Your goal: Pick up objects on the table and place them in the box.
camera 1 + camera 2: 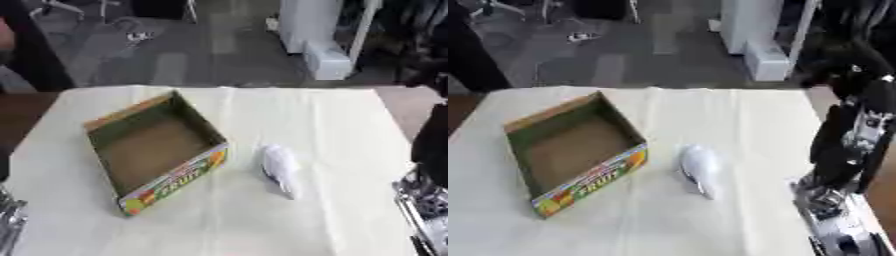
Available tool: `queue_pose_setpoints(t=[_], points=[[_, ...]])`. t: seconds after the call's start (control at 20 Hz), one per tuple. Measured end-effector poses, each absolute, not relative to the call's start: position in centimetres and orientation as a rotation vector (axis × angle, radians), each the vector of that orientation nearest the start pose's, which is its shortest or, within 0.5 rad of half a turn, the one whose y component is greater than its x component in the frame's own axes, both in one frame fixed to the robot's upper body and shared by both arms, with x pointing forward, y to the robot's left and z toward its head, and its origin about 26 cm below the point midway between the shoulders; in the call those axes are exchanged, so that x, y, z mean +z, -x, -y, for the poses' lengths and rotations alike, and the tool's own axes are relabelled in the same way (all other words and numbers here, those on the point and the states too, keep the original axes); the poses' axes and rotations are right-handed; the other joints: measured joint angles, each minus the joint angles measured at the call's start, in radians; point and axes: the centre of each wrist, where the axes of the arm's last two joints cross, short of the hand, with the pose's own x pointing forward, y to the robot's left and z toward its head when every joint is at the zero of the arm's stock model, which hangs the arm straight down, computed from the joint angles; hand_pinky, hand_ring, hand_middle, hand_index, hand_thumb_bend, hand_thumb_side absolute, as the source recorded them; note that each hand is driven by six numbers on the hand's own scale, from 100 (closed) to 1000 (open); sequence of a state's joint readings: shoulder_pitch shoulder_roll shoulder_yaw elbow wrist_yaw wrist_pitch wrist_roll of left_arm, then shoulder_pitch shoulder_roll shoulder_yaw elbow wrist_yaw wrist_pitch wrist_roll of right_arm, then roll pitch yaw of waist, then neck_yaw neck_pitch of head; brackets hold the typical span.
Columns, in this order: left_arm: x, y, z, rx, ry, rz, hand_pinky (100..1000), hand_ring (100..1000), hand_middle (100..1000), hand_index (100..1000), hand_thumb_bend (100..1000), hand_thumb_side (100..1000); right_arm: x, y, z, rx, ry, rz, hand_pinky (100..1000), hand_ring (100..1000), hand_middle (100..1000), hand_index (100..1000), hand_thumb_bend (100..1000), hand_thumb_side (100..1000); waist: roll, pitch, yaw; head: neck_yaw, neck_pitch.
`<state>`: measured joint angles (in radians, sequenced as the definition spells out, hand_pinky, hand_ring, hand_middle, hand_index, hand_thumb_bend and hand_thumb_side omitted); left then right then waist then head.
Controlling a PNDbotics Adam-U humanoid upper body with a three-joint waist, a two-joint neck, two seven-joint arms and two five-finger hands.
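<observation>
One white object point(696, 170) lies just right of empty box point(157, 150), apart; open bench point(306, 115) beyond. Right hand point(833, 220) at bench's right edge, fingers unreadable; left hand point(9, 220) at left edge, same.

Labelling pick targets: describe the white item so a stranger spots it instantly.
On the cream-covered table stands an open cardboard box with a colourful printed front. Just to its right, apart from it, lies the white object: a pale, elongated lump, the only loose item on the cloth.
</observation>
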<state>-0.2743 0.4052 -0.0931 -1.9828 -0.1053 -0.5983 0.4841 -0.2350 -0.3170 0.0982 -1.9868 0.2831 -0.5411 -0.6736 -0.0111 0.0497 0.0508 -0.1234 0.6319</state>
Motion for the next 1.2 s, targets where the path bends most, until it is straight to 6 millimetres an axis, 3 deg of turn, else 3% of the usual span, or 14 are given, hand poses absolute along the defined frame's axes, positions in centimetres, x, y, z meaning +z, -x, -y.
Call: queue_pose_setpoints(t=[0.95,1.2], points=[[18.73,-29.81,-25.31,0.045,0.219,-3.386,688,650,783,834,231,735,17.06,-29.36,24.14,0.205,-0.467,-3.366,395,536,610,776,100,956,0.002,-0.006,0.002,-0.001,-0.001],[18.76,-29.81,-25.37,0.042,0.223,-3.386,688,651,783,836,234,734,17.02,-29.34,24.14,0.212,-0.472,-3.37,451,562,642,791,100,968,0.002,-0.006,0.012,-0.001,0.002]])
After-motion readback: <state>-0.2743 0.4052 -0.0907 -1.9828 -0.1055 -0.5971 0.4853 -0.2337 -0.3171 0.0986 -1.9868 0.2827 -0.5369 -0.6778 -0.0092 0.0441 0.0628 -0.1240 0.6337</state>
